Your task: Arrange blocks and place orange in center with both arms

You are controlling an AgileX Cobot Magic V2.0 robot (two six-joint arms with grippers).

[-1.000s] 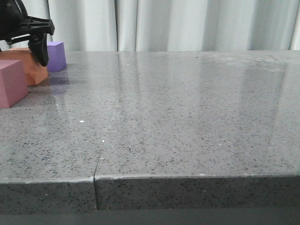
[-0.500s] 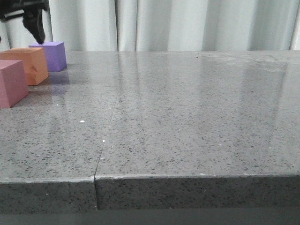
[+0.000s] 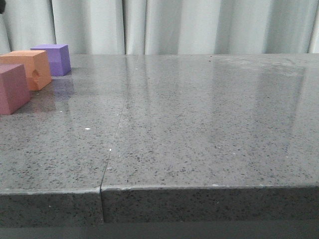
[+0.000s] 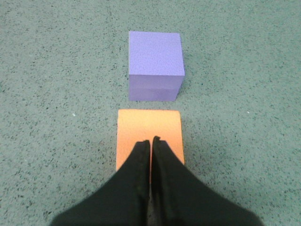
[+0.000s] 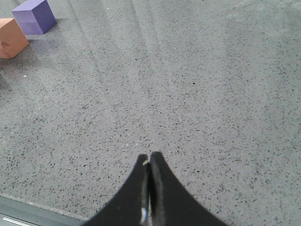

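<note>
Three foam cubes stand in a row at the far left of the table in the front view: the purple cube [image 3: 52,59] farthest back, the orange cube [image 3: 27,68] with a dent on its side in the middle, the pink-red cube [image 3: 12,88] nearest. In the left wrist view my left gripper [image 4: 151,140] is shut and empty, high above the orange cube [image 4: 149,126], with the purple cube [image 4: 155,65] beyond it. My right gripper [image 5: 149,155] is shut and empty over bare table, far from the orange cube [image 5: 11,37] and purple cube [image 5: 34,16].
The grey speckled table [image 3: 199,124] has a seam [image 3: 110,149] running from its front edge toward the back. Pale curtains [image 3: 174,25] hang behind it. The table's near edge shows in the right wrist view [image 5: 28,207].
My left gripper has risen from beside the orange cube and gone out of the front view at the top left. The cubes have not moved.
</note>
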